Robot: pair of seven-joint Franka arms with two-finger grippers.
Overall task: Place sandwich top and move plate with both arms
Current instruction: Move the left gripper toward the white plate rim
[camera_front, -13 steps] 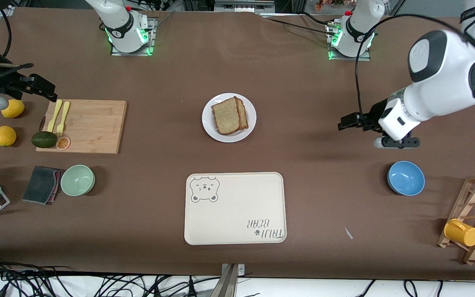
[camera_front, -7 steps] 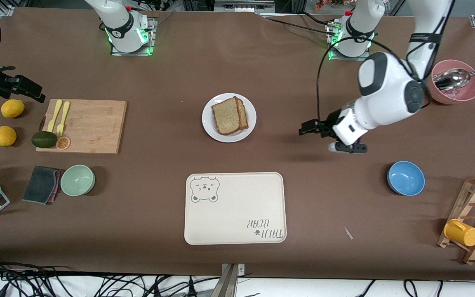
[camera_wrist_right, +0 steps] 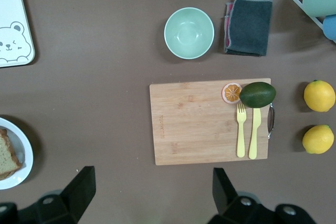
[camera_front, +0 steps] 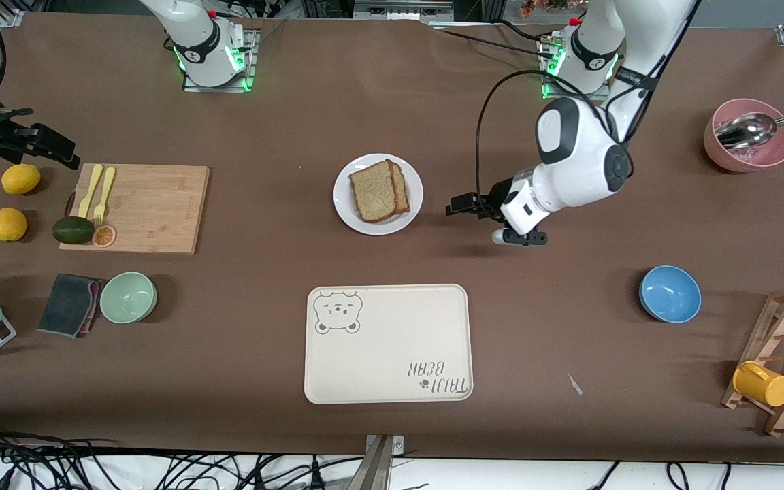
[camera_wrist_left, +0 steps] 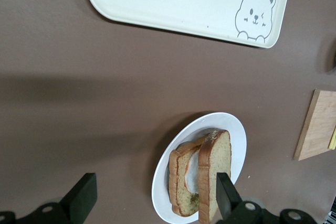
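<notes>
The white plate point(camera_front: 378, 216) stands mid-table and carries two stacked bread slices. The sandwich top point(camera_front: 373, 191), plain speckled brown bread, lies offset on the lower slice point(camera_front: 403, 188). In the left wrist view the plate point(camera_wrist_left: 237, 145), the sandwich top point(camera_wrist_left: 214, 174) and egg white on the lower slice point(camera_wrist_left: 181, 182) show. My left gripper point(camera_front: 461, 205) is open and empty, low over the table beside the plate toward the left arm's end point(camera_wrist_left: 155, 198). My right gripper point(camera_front: 58, 146) is open and empty over the table by the cutting board point(camera_wrist_right: 153, 187).
The cream bear tray point(camera_front: 388, 344) lies nearer the camera than the plate. A cutting board point(camera_front: 137, 207) with a fork, knife, avocado and orange slice, two lemons point(camera_front: 21, 179), a green bowl point(camera_front: 128, 297) and a cloth are at the right arm's end. A blue bowl point(camera_front: 670, 293), pink bowl point(camera_front: 748, 144) and mug rack are at the left arm's end.
My left arm has swung in from the left arm's end of the table toward the plate and now hangs beside it. The right gripper has barely moved. The bread has not moved.
</notes>
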